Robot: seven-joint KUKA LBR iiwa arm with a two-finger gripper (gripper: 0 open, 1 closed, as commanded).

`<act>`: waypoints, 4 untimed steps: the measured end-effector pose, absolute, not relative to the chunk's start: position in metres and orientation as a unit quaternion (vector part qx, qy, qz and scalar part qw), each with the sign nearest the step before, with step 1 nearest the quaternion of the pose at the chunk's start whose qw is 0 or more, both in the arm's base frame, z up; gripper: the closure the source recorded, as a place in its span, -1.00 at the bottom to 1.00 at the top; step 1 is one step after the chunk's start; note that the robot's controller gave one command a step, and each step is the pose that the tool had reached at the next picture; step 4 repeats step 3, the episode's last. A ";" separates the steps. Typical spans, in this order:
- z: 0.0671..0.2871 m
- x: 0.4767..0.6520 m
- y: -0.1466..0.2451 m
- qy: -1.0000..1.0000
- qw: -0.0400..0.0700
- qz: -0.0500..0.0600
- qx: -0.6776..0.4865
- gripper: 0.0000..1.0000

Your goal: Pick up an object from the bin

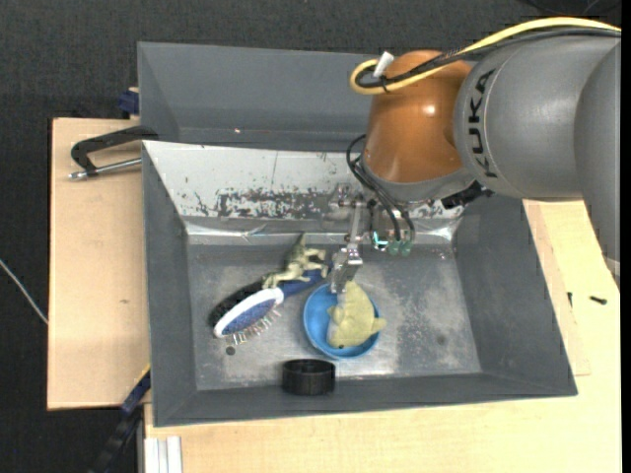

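My gripper (344, 272) hangs down in the middle of the bin, its fingertips just above the far edge of a blue round dish (314, 325). A crumpled pale yellow-green lump (351, 319) lies in that dish, right below the fingertips. The fingers stand close together and I see nothing between them. Left of the gripper lies a blue and white brush (248, 311) with its handle pointing toward the fingers. A small pale yellowish piece (302, 259) sits at the brush's handle end.
A black round cap (309, 376) lies near the bin's front wall, below the dish. The arm with its orange cover and cables comes in from the upper right, above the bin's back half. Bare floor shows right of the dish.
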State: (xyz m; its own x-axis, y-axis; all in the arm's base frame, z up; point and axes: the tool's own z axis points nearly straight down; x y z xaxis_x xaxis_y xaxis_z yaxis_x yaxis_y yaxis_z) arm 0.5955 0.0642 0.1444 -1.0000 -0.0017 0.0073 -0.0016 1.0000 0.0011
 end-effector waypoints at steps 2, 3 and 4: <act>0.078 0.571 0.115 -0.991 -0.011 0.001 0.137 1.00; 0.228 0.568 0.123 -0.963 -0.007 0.000 0.271 1.00; 0.228 0.568 0.123 -0.963 -0.007 0.000 0.271 1.00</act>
